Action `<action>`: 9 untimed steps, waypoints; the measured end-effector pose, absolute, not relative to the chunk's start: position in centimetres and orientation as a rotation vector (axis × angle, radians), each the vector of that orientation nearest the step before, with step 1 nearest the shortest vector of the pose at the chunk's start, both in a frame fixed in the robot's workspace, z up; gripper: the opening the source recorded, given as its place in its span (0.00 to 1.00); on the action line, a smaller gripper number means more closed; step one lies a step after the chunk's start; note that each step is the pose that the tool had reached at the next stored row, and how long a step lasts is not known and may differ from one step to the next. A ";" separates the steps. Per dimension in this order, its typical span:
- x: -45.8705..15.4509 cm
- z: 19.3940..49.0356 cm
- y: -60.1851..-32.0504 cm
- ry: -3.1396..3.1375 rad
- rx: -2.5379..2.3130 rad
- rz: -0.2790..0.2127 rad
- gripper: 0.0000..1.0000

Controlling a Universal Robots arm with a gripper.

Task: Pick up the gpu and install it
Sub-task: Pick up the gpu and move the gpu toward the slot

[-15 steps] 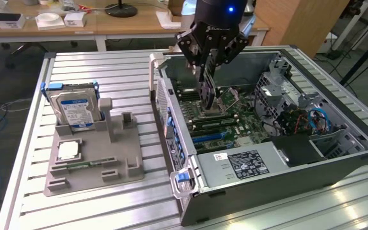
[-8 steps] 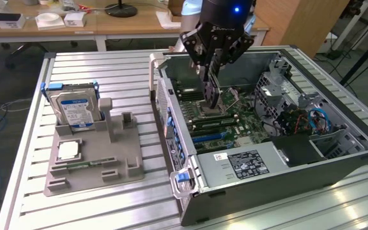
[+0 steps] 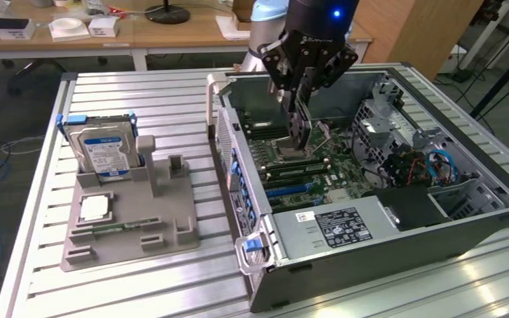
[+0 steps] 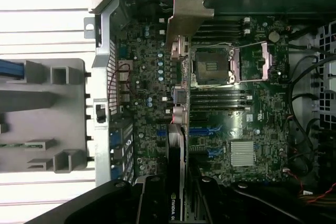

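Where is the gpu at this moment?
Near the exterior view's centre, the gripper holds the gpu upright over the motherboard in the open case.

black gpu (image 4: 176, 150), green motherboard (image 4: 149, 77), grey tray (image 3: 135, 228)

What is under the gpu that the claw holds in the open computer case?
The motherboard lies under the gpu, with the open CPU socket and blue slots to one side. The claw grips the gpu edge-on, so the strip of board right beneath it is covered.

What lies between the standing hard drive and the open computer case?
In the exterior view: the gray holder's two upright posts, then a bare strip of slatted table up to the case.
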State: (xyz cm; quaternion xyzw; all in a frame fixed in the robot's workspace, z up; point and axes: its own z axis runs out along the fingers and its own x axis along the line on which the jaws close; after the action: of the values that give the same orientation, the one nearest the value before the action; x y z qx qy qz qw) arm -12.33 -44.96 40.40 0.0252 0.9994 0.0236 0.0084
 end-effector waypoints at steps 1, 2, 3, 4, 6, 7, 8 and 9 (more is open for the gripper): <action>-12.2 40.4 -45.0 3.123 0.079 0.074 0.26; -12.1 40.4 -45.0 3.123 0.079 0.074 0.26; -11.9 40.4 -45.0 3.123 0.079 0.074 0.26; -11.8 40.4 -45.0 3.123 0.079 0.074 0.26; -11.6 40.4 -45.0 3.123 0.079 0.074 0.26; -11.5 40.4 -45.0 3.123 0.079 0.074 0.26; -11.4 40.4 -45.0 3.123 0.079 0.074 0.26; -11.2 40.4 -45.0 3.123 0.079 0.074 0.26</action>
State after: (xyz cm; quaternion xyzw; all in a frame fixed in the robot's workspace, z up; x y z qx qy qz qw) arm -11.23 -44.96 40.39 0.0253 0.9994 0.0236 0.0084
